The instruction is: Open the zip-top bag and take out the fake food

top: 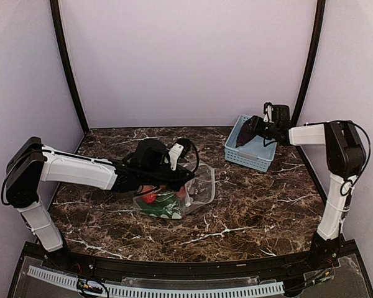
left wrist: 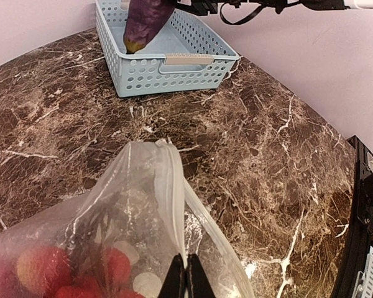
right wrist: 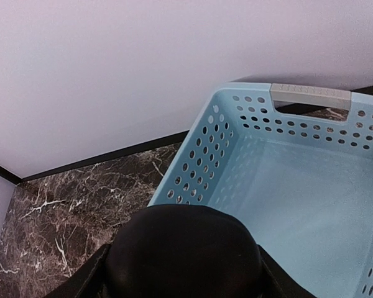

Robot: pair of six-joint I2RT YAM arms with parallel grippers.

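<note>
Left wrist: my left gripper (left wrist: 186, 282) is pinching the clear dotted zip-top bag (left wrist: 140, 205), bottom centre. Upper left, my right gripper (top: 255, 129) is clamping a purple plastic eggplant (left wrist: 146, 22) over a light-blue slotted basket (left wrist: 174, 73).

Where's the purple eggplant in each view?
Top external: upper right, the eggplant hangs over the left end of the blue basket.
Left wrist: top edge, left of centre, tip down inside the basket.
Right wrist: probably the dark rounded mass at bottom centre.
Shared landmark: the basket.

This is looking like a robot lab booth: plain lilac walls (top: 186, 62) are enclosing a marble-patterned desk (top: 248, 211).
</note>
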